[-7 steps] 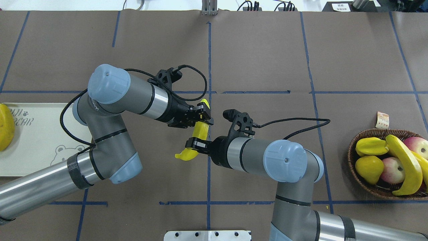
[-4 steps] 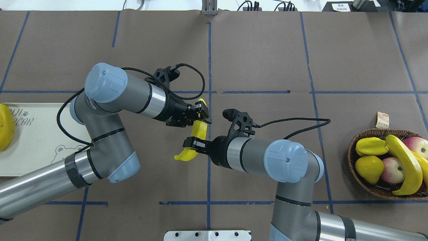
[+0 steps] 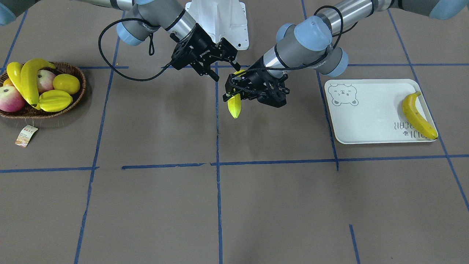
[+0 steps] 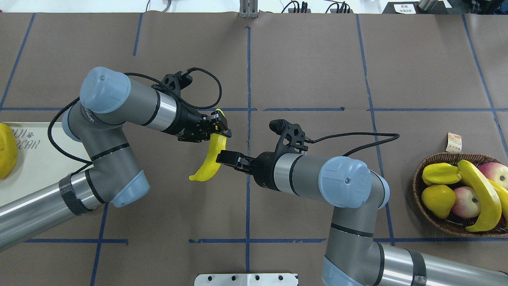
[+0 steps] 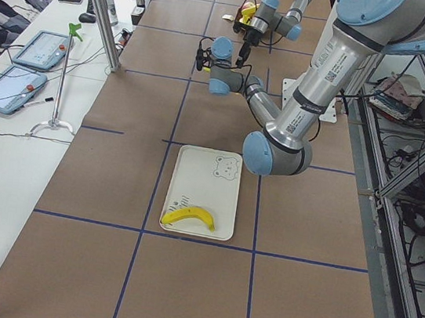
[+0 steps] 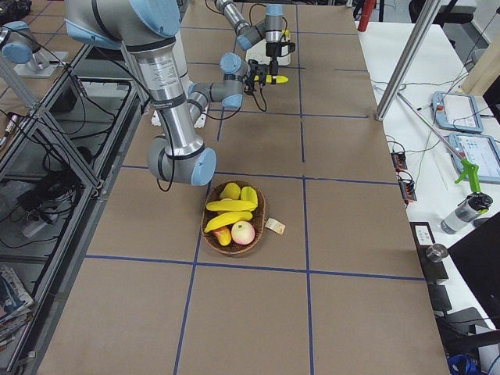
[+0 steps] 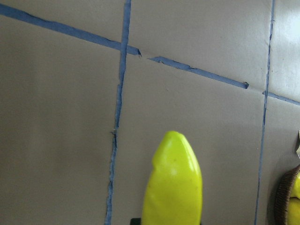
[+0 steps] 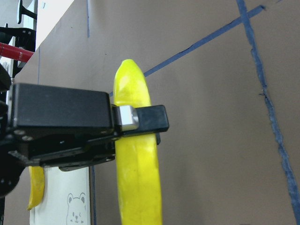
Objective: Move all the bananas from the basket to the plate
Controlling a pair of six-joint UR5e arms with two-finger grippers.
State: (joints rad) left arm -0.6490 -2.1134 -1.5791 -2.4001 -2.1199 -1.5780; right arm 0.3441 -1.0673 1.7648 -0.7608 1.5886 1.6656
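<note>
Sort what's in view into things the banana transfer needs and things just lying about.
Job: held banana, left pincer, right pincer, wicker basket, basket bananas, bear-print plate, plated banana.
Lying about: starfruit, lemon, apples, side-table tablets.

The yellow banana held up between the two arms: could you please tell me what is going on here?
The left gripper is clamped on the long curved yellow banana in mid-air, while the right gripper stands open beside it; it looks like a hand-over. On the pale cream rectangular bear-print plate lies another banana; two more bananas sit in the round dark-brown woven basket.
</note>
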